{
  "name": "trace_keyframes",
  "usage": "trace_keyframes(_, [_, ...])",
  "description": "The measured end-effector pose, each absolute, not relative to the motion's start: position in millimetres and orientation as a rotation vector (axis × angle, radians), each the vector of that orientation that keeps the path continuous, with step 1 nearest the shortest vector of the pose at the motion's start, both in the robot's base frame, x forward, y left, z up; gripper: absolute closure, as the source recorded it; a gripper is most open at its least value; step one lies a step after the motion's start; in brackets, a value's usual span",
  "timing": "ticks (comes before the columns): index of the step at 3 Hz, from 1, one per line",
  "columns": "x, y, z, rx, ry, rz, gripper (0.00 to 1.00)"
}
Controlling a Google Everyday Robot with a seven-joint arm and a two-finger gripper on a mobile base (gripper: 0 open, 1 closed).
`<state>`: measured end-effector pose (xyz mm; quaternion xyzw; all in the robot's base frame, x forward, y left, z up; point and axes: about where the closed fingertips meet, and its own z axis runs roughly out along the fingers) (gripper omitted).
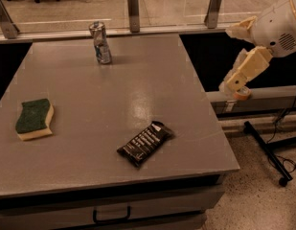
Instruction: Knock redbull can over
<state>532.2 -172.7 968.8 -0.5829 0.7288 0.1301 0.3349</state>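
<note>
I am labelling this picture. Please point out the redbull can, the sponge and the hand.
redbull can [100,43], camera view, dented middle of body.
sponge [33,115], camera view, green top.
hand [236,81], camera view, its tip, beyond the table [186,95] on the right.

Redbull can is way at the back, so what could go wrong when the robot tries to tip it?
The end effector hangs off the right side of the grey table, far from the dented silver-and-blue redbull can, so a long reach might miss or only nudge it. The can stands near the back edge; a hard push could roll it off. A low sweep might drag the black snack wrapper.
</note>
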Motion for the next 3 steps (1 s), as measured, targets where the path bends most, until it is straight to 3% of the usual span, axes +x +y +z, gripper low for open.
trace_keyframes(1, [561.5,-137.4,967.1,-1.365,1.794,0.483,0.00])
trace_keyframes(3, [572.3,-130.9,974.8,-1.323,1.767,0.473,0.00])
